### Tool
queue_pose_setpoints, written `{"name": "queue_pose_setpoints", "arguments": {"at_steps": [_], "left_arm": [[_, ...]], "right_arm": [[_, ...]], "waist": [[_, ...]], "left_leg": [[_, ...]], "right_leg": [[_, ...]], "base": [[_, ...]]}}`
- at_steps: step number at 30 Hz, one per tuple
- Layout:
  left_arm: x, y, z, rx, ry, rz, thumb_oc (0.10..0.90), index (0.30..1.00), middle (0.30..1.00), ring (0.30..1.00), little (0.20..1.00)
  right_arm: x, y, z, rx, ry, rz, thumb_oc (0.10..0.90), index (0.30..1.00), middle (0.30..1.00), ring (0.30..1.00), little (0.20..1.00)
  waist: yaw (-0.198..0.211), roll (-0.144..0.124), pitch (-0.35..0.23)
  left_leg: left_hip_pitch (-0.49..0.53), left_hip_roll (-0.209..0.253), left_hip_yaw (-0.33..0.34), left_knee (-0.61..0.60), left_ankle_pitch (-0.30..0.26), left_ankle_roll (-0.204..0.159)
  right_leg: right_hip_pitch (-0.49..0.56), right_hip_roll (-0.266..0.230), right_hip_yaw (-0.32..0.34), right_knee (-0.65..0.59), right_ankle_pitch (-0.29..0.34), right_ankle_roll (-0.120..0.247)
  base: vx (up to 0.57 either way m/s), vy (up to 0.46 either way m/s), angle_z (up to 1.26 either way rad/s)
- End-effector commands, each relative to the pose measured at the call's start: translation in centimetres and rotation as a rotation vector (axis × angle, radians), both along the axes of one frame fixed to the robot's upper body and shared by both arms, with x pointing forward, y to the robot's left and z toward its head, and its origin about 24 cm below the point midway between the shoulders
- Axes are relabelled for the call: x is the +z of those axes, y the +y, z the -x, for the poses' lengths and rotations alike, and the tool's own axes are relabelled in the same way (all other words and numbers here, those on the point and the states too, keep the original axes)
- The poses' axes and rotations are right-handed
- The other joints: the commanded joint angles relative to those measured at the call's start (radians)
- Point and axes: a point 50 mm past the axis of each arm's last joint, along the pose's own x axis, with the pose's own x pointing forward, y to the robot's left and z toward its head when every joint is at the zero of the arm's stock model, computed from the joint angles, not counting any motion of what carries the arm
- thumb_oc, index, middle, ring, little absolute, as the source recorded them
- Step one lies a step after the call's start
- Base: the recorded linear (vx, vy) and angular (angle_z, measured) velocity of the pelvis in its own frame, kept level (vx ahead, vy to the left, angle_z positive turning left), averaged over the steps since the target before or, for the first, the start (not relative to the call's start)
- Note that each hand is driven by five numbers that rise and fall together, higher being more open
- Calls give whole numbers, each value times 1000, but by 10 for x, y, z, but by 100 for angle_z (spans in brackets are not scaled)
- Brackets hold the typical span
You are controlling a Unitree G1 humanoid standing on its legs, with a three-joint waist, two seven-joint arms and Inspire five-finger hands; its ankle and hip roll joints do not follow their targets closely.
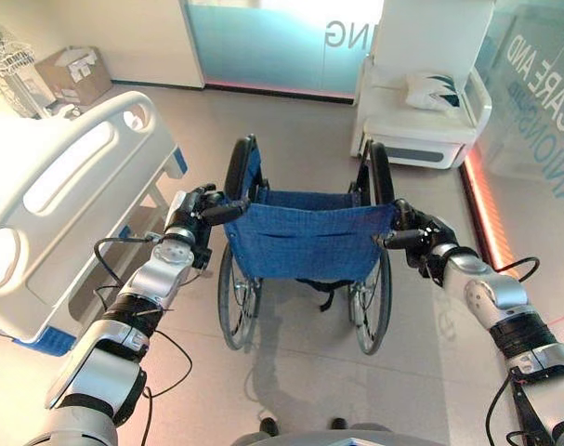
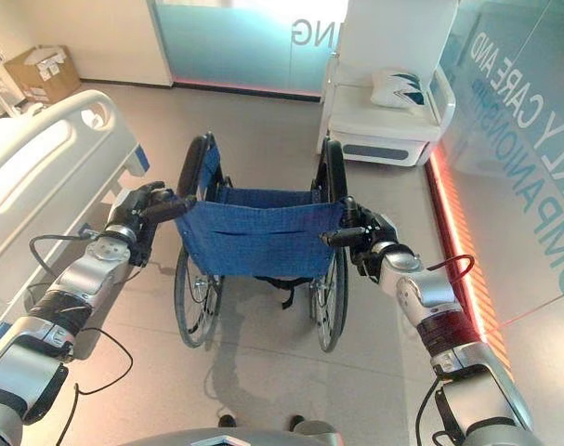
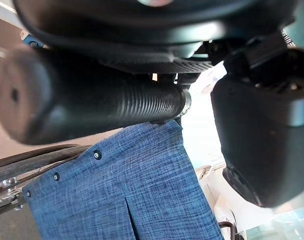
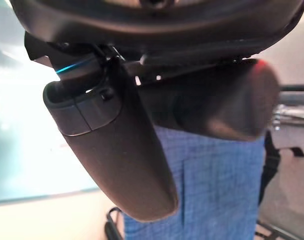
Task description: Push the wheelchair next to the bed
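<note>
I have my left hand [image 1: 196, 216] clenched around the left wheelchair [image 1: 305, 243] handle and my right hand still open at the right one; next, steer toward the bed [image 1: 54, 200] at ten o'clock.

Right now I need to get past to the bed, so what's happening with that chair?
The robot stands behind the wheelchair with its left hand closed on the left push handle and its right hand still open at the right one. The chair's blue fabric back faces the robot. The bed lies off to the robot's left, with bare floor between it and the chair, so the chair is not yet alongside it. A white armchair stands ahead.
</note>
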Motion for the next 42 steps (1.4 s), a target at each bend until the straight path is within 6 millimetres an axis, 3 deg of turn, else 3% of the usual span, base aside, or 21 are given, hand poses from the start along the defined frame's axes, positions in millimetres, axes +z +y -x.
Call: {"name": "queue_pose_setpoints", "arguments": {"at_steps": [1, 7, 8, 9, 18, 20, 26, 34, 42], "left_arm": [[47, -5, -20, -35, -185, -17, 800, 900, 900, 900, 900], [43, -3, -18, -32, -182, -3, 800, 900, 900, 900, 900], [41, -2, -16, -32, -177, 1, 800, 900, 900, 900, 900], [41, -2, -16, -32, -177, 1, 800, 900, 900, 900, 900], [26, -4, -11, -39, -113, 74, 800, 900, 900, 900, 900], [11, -6, -7, -38, -14, 198, 800, 900, 900, 900, 900], [-11, -8, 1, -40, 125, 250, 800, 900, 900, 900, 900], [-9, -1, 4, -139, 250, 35, 800, 900, 900, 900, 900], [-1, 9, 3, -92, 242, -12, 800, 900, 900, 900, 900]], "right_arm": [[33, 23, -5, 158, -147, -110, 800, 900, 900, 900, 900], [42, 28, -2, 206, -216, -125, 800, 900, 900, 900, 900], [44, 30, 0, 217, -233, -142, 449, 373, 373, 373, 373], [44, 30, 0, 217, -234, -144, 400, 300, 300, 300, 300], [42, 35, 7, 222, -267, -175, 400, 300, 300, 300, 300], [37, 35, 8, 219, -261, -173, 400, 300, 300, 300, 300], [32, 38, 10, 214, -240, -184, 400, 300, 300, 300, 300], [33, 37, 12, 208, -235, -189, 400, 300, 300, 300, 300], [27, 36, 14, 199, -221, -199, 400, 300, 300, 300, 300]], "waist": [[-16, -5, -56], [-17, -4, -55], [-17, -3, -54], [-17, -3, -54], [-17, 5, -51], [-16, 9, -51], [-10, 16, -43], [-5, 24, -34], [-4, 28, -30]], "left_leg": [[10, -41, 48, 4, -72, -14], [10, -41, 49, 4, -72, -14], [11, -42, 50, 4, -72, -14], [11, -42, 50, 4, -72, -14], [8, -43, 50, 4, -71, -13], [8, -44, 50, 4, -71, -14], [6, -44, 47, 4, -68, -13], [-3, -46, 39, 4, -63, -14], [-2, -46, 38, 4, -60, -17]], "right_leg": [[-61, 10, -15, 59, 25, 24], [-62, 10, -15, 60, 25, 26], [-62, 10, -14, 60, 25, 27], [-62, 10, -14, 60, 25, 27], [-64, 9, -16, 56, 29, 29], [-63, 8, -20, 53, 30, 32], [-64, 5, -30, 50, 32, 33], [-66, 4, -39, 44, 37, 35], [-62, 3, -45, 40, 38, 35]], "base": [[0, 0, 0], [0, 0, 0], [0, 0, 0], [0, 0, 0], [0, 0, 0], [0, 0, 0], [0, 0, 0], [-4, -4, 1], [0, 0, 0]]}}
